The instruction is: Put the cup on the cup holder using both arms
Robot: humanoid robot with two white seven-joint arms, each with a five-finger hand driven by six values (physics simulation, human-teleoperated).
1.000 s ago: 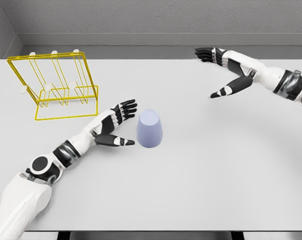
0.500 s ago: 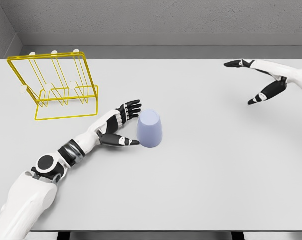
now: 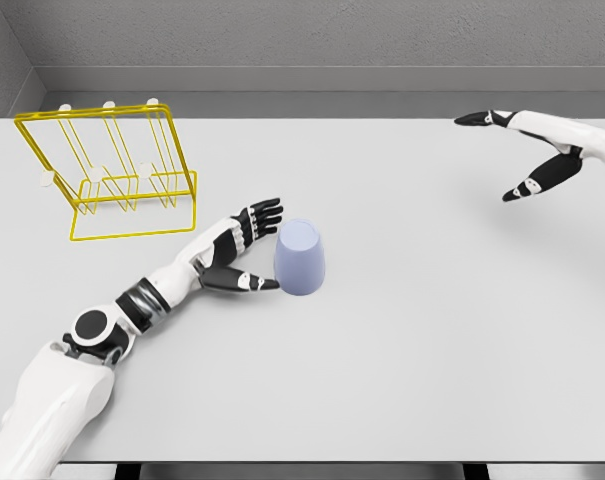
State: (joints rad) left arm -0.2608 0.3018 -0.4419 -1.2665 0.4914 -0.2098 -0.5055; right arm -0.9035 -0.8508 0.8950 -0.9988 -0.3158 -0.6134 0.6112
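The left hand [image 3: 240,250] lay low over the table [image 3: 412,330], its arm reaching in from the lower left, and its fingers [image 3: 263,213] were spread wide with the thumb [image 3: 250,284] stretched out below them, so that the hand formed an open cradle holding nothing. The cup [image 3: 301,257], pale lavender and standing upside down with its broad rim on the table, sat just to the right of that hand, in the gap between fingers and thumb; the thumb tip came right up against the cup's lower edge, though whether it actually touched could not be told, and the fingertips stopped just short of the cup's upper side. The cup holder [image 3: 110,170], a yellow wire rack with white-tipped pegs, stood beyond and to the left of the left hand, well apart from the cup, near the table's far left corner. The right hand [image 3: 527,150] hovered far off to the right near the table's far edge, well apart from the cup, its fingers extended and splayed, grasping nothing, with its arm entering from the right border.
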